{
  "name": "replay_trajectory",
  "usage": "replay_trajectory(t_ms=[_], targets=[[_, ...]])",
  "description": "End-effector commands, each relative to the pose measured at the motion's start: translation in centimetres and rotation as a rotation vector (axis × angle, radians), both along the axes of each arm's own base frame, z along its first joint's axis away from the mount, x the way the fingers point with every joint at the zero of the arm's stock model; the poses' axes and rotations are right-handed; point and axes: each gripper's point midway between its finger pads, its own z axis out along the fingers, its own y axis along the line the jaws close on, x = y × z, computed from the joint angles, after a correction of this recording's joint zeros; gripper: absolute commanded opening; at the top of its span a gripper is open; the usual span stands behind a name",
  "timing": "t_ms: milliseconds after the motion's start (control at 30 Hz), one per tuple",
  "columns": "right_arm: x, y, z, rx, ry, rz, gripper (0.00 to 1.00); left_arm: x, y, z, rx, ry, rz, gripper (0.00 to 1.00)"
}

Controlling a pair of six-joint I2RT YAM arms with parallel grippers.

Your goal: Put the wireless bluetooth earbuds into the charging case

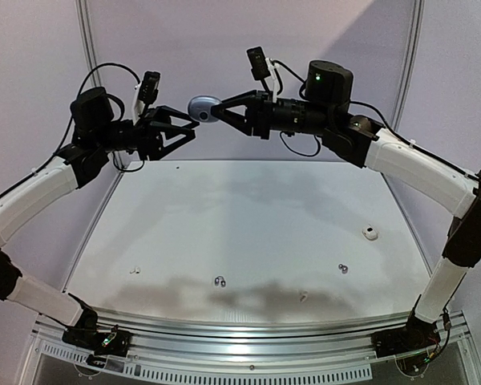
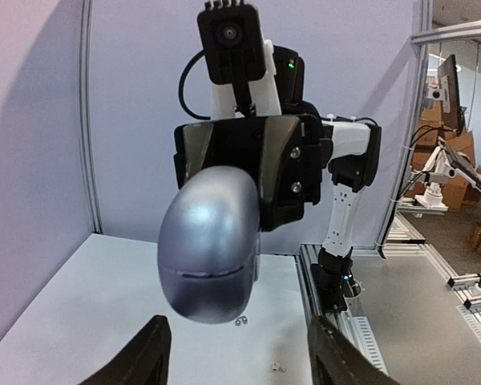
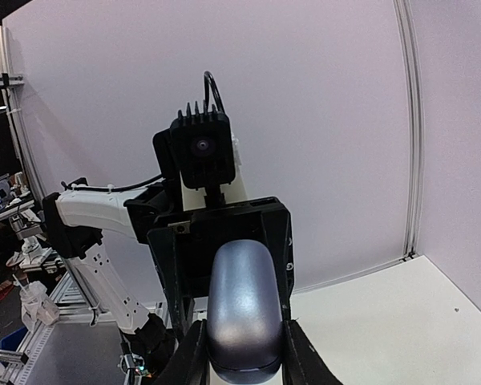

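Nearest us we see the earbuds [image 1: 220,281] scattered across the tabletop [image 1: 248,216], while farther back, high above it, the right tool [image 1: 218,110] pinches the grey charging case [image 1: 202,108] and the left tool [image 1: 192,125] stands spread just beside it.

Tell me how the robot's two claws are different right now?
The right gripper is shut on the grey case, while the left gripper holds nothing. The right gripper's fingers press against the case's sides, but the left gripper's fingers stand wide apart, close to the case. Both grippers are raised high above the table and point at each other.
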Motion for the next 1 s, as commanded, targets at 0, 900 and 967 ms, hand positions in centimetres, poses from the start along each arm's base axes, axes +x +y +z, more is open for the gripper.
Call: replay_trajectory(t_ms=[0, 900, 967], targets=[[-0.5, 1.0, -0.7, -0.008, -0.012, 0.026, 0.0, -0.2, -0.8, 0.8, -0.016, -0.017, -0.011, 0.56], [0.2, 1.6, -1.5, -0.019, -0.015, 0.002, 0.0, -1.8, -1.2, 1.7, -0.058, -0.03, -0.076, 0.21], [0.2, 1.6, -1.4, -0.019, -0.016, 0.002, 0.0, -1.8, -1.1, 1.7, -0.06, -0.032, -0.074, 0.1]])
